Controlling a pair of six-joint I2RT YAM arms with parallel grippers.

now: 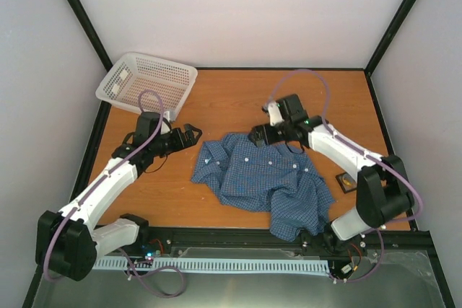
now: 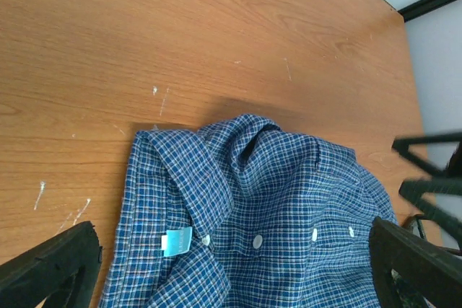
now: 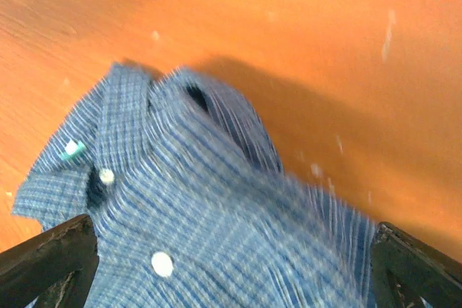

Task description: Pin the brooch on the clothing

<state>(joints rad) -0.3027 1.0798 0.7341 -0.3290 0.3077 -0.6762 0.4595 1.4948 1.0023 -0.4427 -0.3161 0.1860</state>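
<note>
A white mesh basket [image 1: 148,81] sits at the far left corner of the wooden table [image 1: 238,99]. Just right of it the left gripper [image 1: 194,135] hangs beside the collar end of the shirt [image 1: 253,174], its jaws spread wide and empty. The blue checked shirt lies crumpled mid-table, white buttons up, with one part drooping over the near edge. The right gripper [image 1: 253,135] hangs over the shirt's far edge, jaws also wide and empty. Near the right edge lies a small dark box [image 1: 347,183]. Whether the brownish speck in it is the brooch is too small to tell.
</note>
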